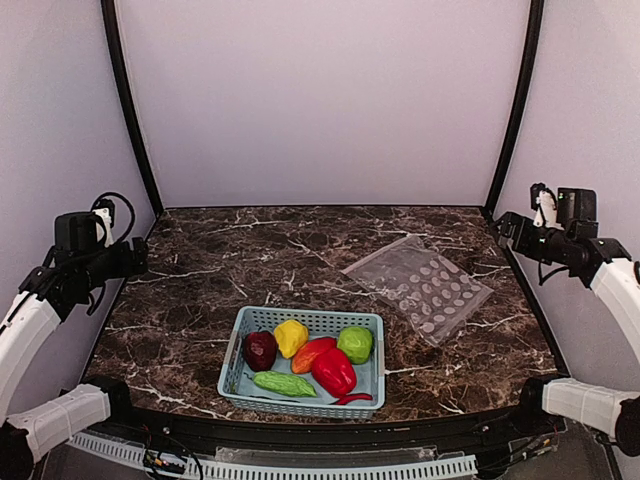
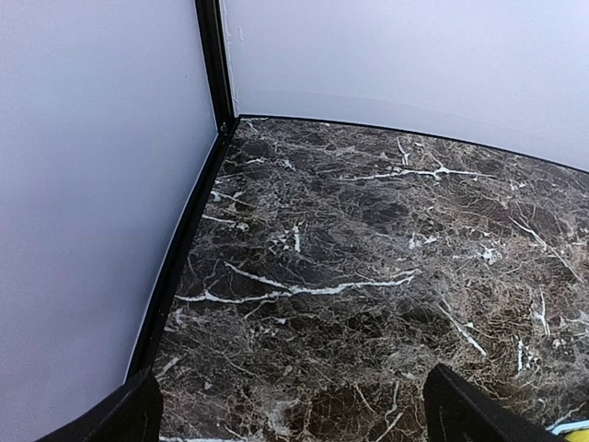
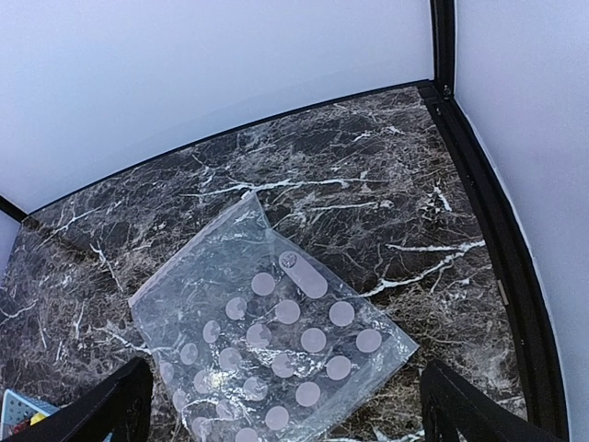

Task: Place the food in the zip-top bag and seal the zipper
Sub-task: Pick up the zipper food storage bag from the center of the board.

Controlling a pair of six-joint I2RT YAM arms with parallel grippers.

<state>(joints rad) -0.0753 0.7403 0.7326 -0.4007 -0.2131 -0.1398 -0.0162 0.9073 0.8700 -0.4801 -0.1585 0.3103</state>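
- Lying flat on the bench (image 1: 200, 270), the zip-top bag (image 1: 420, 287) sits right of centre, its long axis running far-left to near-right, nearer the right fingers (image 3: 115, 405).
- Food (image 1: 333, 370) fills the basket (image 1: 310, 313) by the near edge.
- Right fingers and left fingers (image 2: 124, 419) are both spread apart and hold nothing; bare bench surrounds the bag.

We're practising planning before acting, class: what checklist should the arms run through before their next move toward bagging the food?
1. All the food sits in the basket: ok.
2. The zip-top bag lies flat, empty and apart from the basket: ok.
3. The zipper is open: cannot tell.
4. The left gripper is open and empty: ok.
5. The right gripper is open and empty: ok.
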